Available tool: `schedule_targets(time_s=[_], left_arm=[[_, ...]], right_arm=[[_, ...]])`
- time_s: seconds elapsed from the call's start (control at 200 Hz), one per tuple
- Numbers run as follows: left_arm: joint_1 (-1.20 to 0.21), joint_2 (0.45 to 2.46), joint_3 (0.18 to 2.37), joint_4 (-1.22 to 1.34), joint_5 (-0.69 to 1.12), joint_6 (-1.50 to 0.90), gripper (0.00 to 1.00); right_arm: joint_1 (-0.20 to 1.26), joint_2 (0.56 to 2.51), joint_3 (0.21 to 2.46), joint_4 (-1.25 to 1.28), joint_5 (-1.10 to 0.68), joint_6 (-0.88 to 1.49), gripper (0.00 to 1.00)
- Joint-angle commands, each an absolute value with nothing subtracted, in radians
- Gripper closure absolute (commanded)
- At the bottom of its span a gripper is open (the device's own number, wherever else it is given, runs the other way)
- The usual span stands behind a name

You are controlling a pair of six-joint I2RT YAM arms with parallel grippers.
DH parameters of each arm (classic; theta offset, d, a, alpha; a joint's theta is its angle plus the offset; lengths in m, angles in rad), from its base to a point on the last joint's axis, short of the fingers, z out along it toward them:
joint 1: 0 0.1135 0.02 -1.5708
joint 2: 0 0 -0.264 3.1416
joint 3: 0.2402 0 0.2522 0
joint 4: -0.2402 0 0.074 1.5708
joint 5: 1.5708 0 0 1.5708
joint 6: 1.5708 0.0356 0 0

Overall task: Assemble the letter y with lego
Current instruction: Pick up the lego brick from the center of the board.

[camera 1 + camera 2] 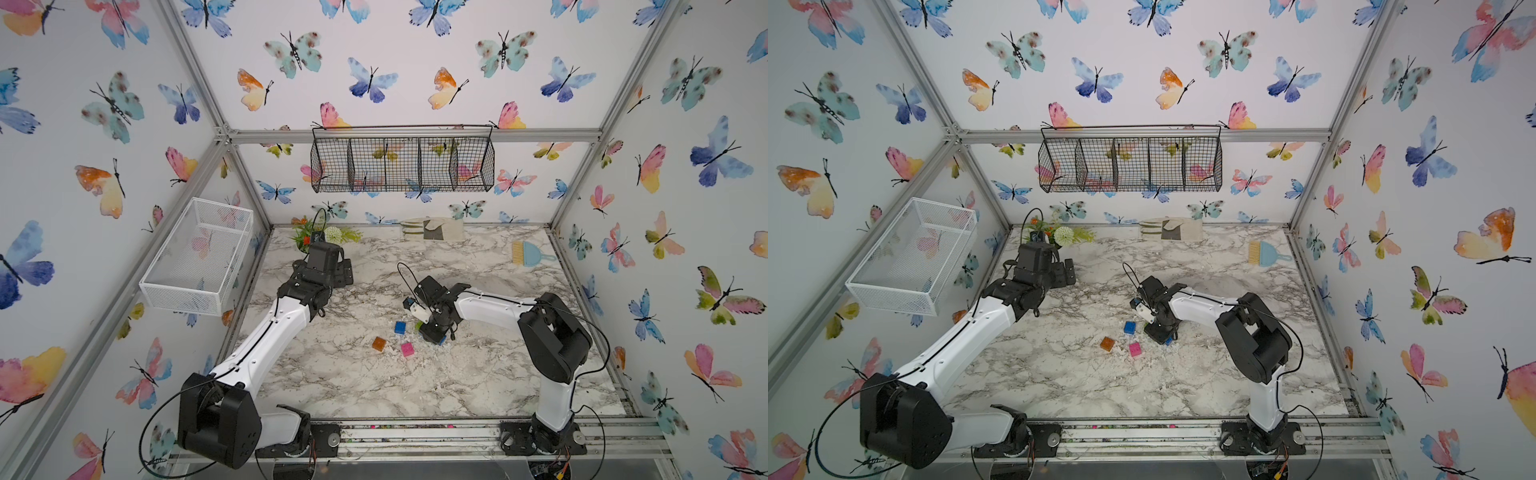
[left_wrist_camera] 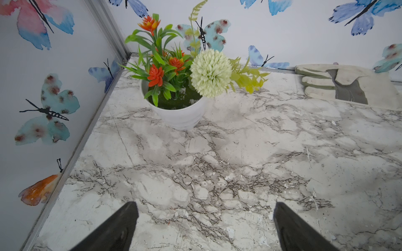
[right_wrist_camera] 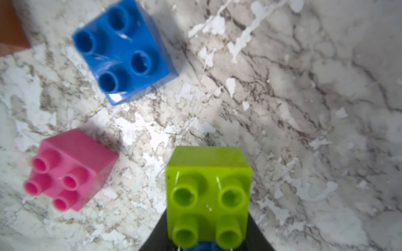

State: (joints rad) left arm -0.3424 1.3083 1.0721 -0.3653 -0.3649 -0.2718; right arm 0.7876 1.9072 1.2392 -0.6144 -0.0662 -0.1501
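Note:
My right gripper is shut on the lime green lego brick, low over the marble table; a bit of another blue piece shows right behind it between the fingers. In both top views this gripper stands at mid-table with the green brick at its left side. A blue square brick, a pink brick and a translucent orange brick lie loose just left of it. My left gripper is open and empty at the back left. No assembled letter y shows.
A white pot of artificial flowers stands in the back left corner, close ahead of the left gripper. A work glove and a small blue brush lie along the back. A white mesh basket and a black wire basket hang on the walls.

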Motion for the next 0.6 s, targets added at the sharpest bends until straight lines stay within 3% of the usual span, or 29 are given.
schedule_targets(time_s=[0.0, 0.105, 0.185, 0.28, 0.425, 0.526, 0.596], left_arm=[[-0.347, 1.312, 1.090, -0.383, -0.356, -0.275, 0.02], [-0.364, 1.320, 1.092, -0.391, -0.347, -0.275, 0.02], [-0.452, 1.353, 1.112, -0.436, -0.380, -0.293, 0.02], [-0.587, 1.411, 1.136, -0.525, -0.350, -0.375, 0.01], [-0.780, 1.459, 1.012, -0.481, -0.328, -0.537, 0.00], [-0.886, 1.527, 0.984, -0.461, -0.299, -0.646, 0.12], [-0.947, 1.585, 1.009, -0.492, -0.323, -0.711, 0.13]], right_arm=[[0.797, 1.930, 1.261, -0.627, -0.054, -0.141, 0.71], [0.796, 1.911, 1.269, -0.627, -0.006, -0.117, 0.83], [0.794, 1.868, 1.265, -0.596, 0.071, -0.054, 0.88], [0.758, 1.781, 1.256, -0.564, 0.233, 0.116, 0.87], [0.653, 1.661, 1.217, -0.542, 0.259, 0.233, 0.91], [0.611, 1.624, 1.210, -0.568, 0.271, 0.241, 0.91], [0.603, 1.614, 1.206, -0.589, 0.289, 0.244, 0.91]])
